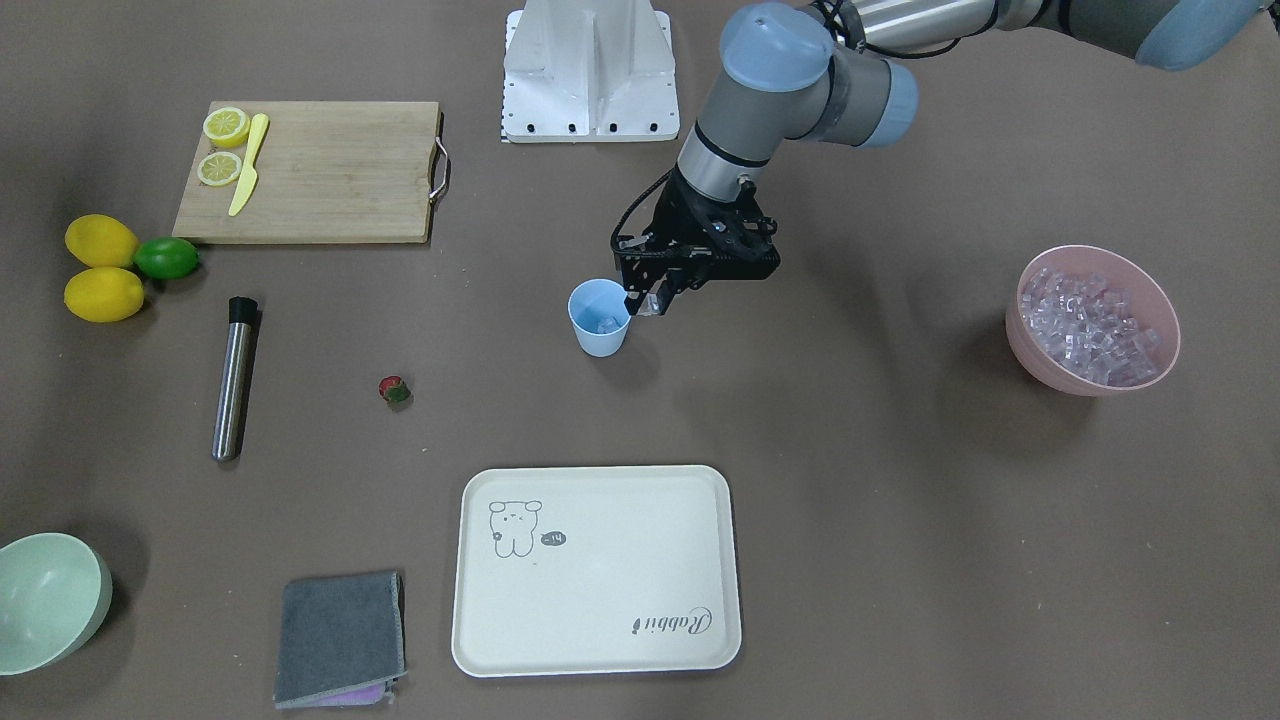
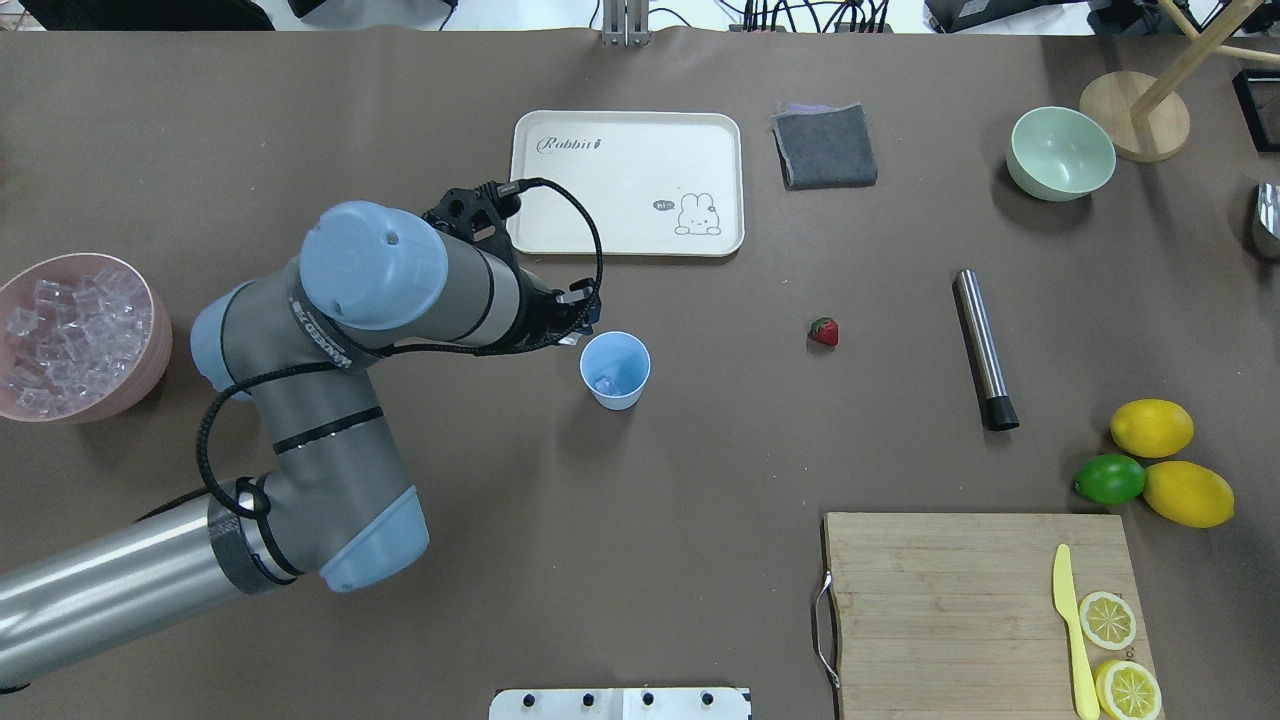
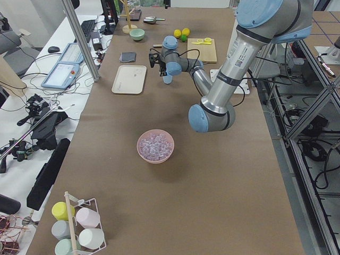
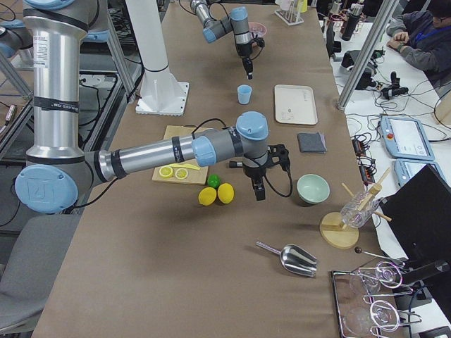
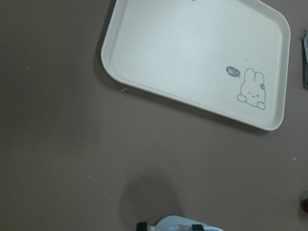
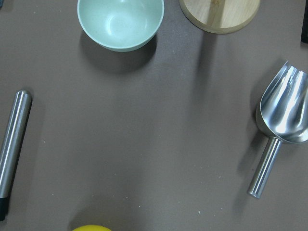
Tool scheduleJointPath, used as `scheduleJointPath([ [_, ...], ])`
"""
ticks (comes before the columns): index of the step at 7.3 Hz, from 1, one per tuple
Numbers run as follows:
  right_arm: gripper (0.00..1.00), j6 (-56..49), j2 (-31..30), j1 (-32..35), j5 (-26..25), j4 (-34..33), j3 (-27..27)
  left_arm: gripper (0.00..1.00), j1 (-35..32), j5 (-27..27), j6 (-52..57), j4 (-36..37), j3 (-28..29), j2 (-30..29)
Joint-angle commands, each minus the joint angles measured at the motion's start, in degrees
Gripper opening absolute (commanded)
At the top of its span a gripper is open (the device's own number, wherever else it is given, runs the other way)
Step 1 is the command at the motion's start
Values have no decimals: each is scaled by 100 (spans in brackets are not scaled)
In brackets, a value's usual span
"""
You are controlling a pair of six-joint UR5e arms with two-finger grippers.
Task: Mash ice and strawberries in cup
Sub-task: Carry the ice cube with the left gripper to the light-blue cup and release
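The left jaws hang at the cup [image 1: 598, 338], over the part of its rim on the robot's left, so the mouth lies just to their right and a little below. In the front view something small and glassy shows between them. In the left wrist view the 2 fingertips [image 5: 142, 225] stand a little apart over the pale-blue rim, but I cannot tell whether they clamp a cube.

The cup stands upright near the middle of the worktop [image 1: 850, 450], with at least 1 piece of ice [image 1: 604, 323] inside. The main heap sits in the pink bowl [image 1: 1035, 345], well apart on the robot's left.

The strawberry [image 1: 394, 389] lies on the cup's other side, between it and the steel rod [image 1: 233, 377].

The right jaws show only in the right side view, near the lemons [image 4: 225, 192]; they are empty, but I cannot tell whether they are open or closed.

A short shift to the robot's right should centre the left jaws over the mouth.
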Motion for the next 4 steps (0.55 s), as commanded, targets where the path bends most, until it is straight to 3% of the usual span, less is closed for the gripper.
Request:
scheduleJointPath([
  [1, 100, 0, 0, 0, 0, 0, -4, 0, 319, 399, -246, 8, 72, -102],
  [2, 100, 0, 0, 0, 0, 0, -4, 0, 380, 408, -256, 8, 72, -112],
  [3, 100, 0, 0, 0, 0, 0, -4, 8, 389, 408, -265, 0, 63, -120],
  [4, 100, 0, 0, -9, 0, 0, -4, 82, 398, 451, -413, -9, 54, -146],
])
